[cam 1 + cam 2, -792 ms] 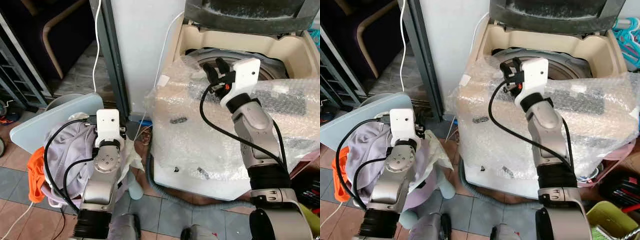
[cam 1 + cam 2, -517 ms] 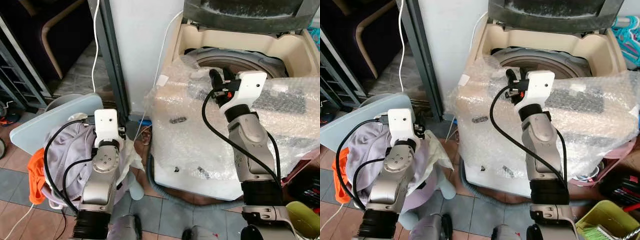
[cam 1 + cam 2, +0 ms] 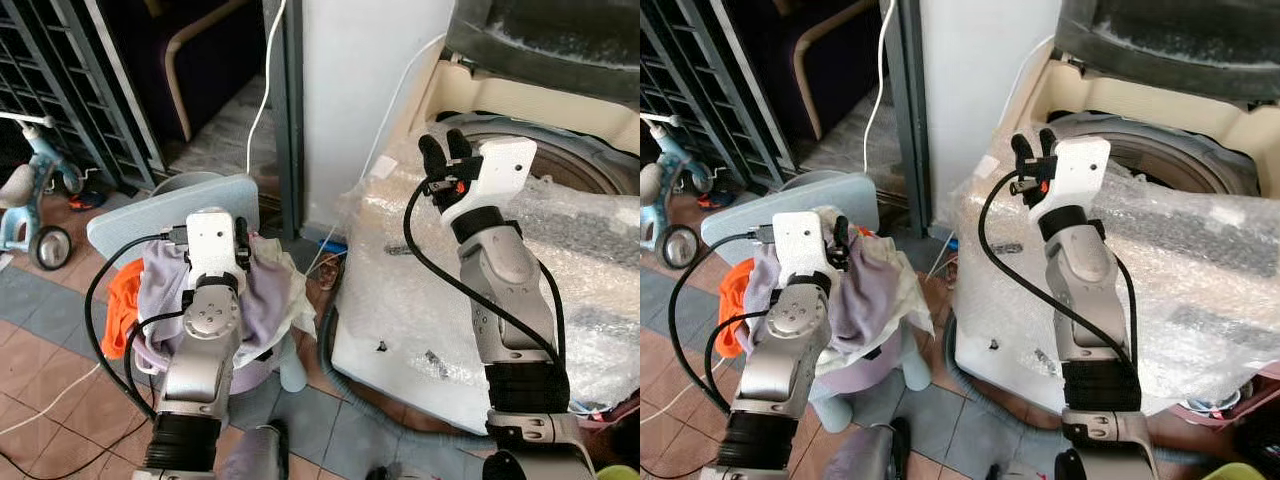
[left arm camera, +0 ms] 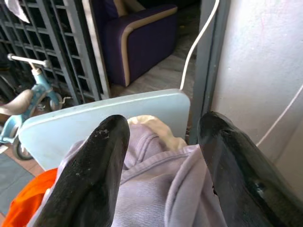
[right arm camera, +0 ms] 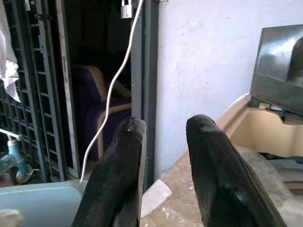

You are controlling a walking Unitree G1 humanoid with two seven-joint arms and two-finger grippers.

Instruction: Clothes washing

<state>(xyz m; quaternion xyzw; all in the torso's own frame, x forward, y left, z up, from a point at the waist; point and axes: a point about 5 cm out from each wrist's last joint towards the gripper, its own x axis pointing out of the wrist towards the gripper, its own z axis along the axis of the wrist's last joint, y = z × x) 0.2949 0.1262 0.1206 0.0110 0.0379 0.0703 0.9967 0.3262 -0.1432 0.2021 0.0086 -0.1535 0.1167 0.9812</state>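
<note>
Below the left gripper's (image 4: 161, 156) 2 spread black fingers (image 4: 90, 175) lies the lavender garment (image 4: 156, 189); the fingers are apart and above the heap without pinching it, so nothing is held. That garment tops a heap of laundry (image 3: 255, 300) with an orange piece (image 3: 118, 305) at its 9 o'clock side, all piled on a small chair whose pale blue backrest (image 3: 150, 205) stands behind the heap at 12 o'clock. From the head camera the heap sits at about 8 o'clock, and the washing machine (image 3: 520, 180) at 2 o'clock, its top open and its front wrapped in bubble wrap (image 3: 400, 260). The right gripper (image 3: 446, 152) is raised at the machine's near left corner, its 2 fingers (image 5: 118, 175) slightly parted and empty, pointing toward the white wall (image 5: 208, 56) and a hanging white cable (image 5: 111, 94). A small tricycle (image 3: 25, 205) stands at 9 o'clock. The step in hand looks like picking a garment from the heap for loading. Next, I judge, the right gripper must reach down into the cloth, close firmly on a thick fold, lift it clear, and carry it toward 2 o'clock over the bubble wrap into the drum.
</note>
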